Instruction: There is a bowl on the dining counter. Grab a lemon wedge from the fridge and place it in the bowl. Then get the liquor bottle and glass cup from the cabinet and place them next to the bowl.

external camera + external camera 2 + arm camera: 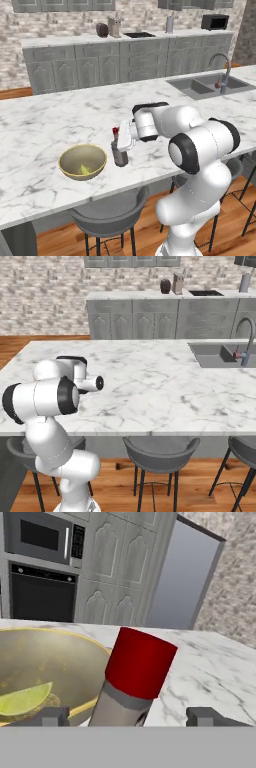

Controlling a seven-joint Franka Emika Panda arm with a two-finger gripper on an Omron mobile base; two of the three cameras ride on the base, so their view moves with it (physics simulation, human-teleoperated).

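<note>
The pincer [128,716] stands with its fingertips [52,716] spread wide on either side of the liquor bottle [119,149], not gripping it. The red-capped bottle stands upright on the marble tabletop [60,112] just beside the bowl [82,161], which holds the lemon wedge [22,698]

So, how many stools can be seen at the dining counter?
3 in the right base view: one behind the arm, one in the middle, one at the right edge. More may be hidden outside the picture.
</note>
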